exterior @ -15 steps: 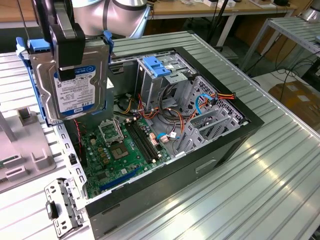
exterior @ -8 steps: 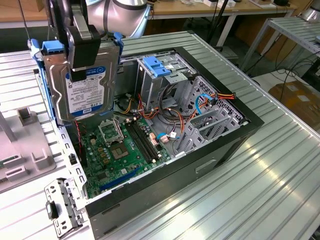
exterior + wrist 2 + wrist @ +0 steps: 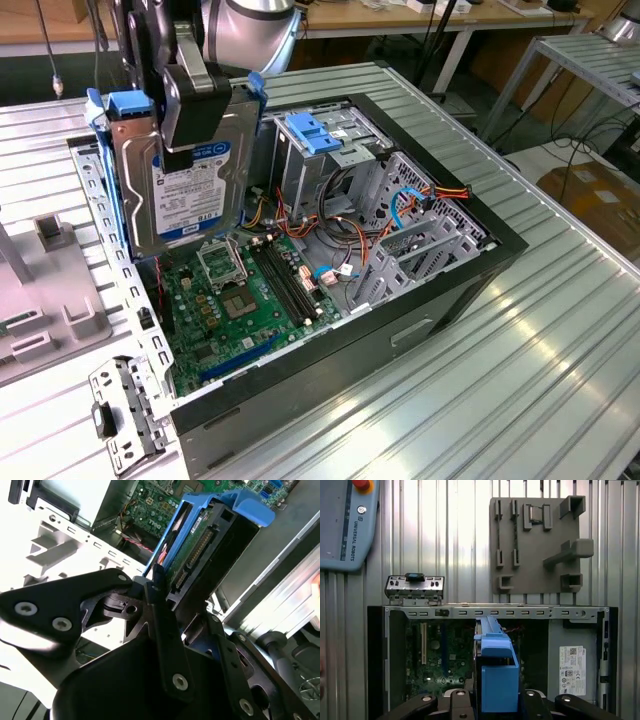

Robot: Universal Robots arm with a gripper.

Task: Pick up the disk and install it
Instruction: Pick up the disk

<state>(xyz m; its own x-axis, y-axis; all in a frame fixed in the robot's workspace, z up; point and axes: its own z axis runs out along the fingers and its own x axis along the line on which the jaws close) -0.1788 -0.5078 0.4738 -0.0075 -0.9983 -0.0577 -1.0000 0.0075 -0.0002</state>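
1. Firmly, the gripper is clamped on the disk, with one finger across its labelled face.
2. Upright in its blue rails, the disk hangs above the open computer case, over the green motherboard.

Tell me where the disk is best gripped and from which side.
Probably grip the disk across its two flat faces, near the top end, from above, as the gripper does now. It hangs nearly upright over the open computer case, and blue rails occupy its narrow edges, so the flat faces give the firmest seat.
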